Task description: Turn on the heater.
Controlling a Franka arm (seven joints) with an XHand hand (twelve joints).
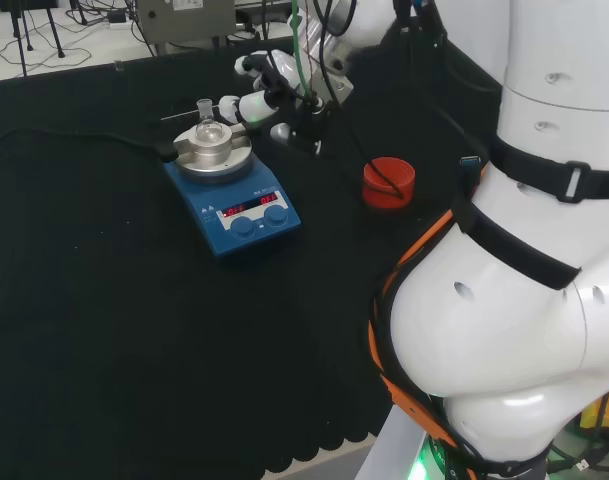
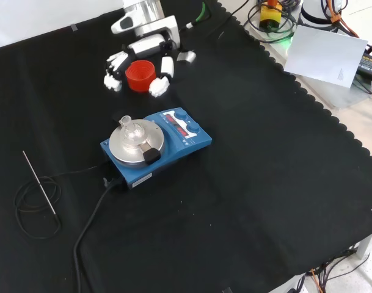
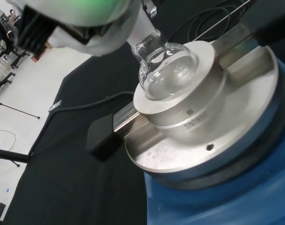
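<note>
While red digits glow on its sloped front panel, the blue heater [image 2: 158, 149] sits left of centre in the front view, on the black cloth [image 2: 265, 195].
Round brushed-metal block on top, and a clear round-bottomed glass flask [image 3: 166, 65] seated in it. Two blue knobs sit below the display. Hand [image 2: 140, 58] hangs upper left above the heater, fingers relaxed and spread, holding nothing, with a red ribbed ring [image 2: 140, 75] on the cloth off to one side.
</note>
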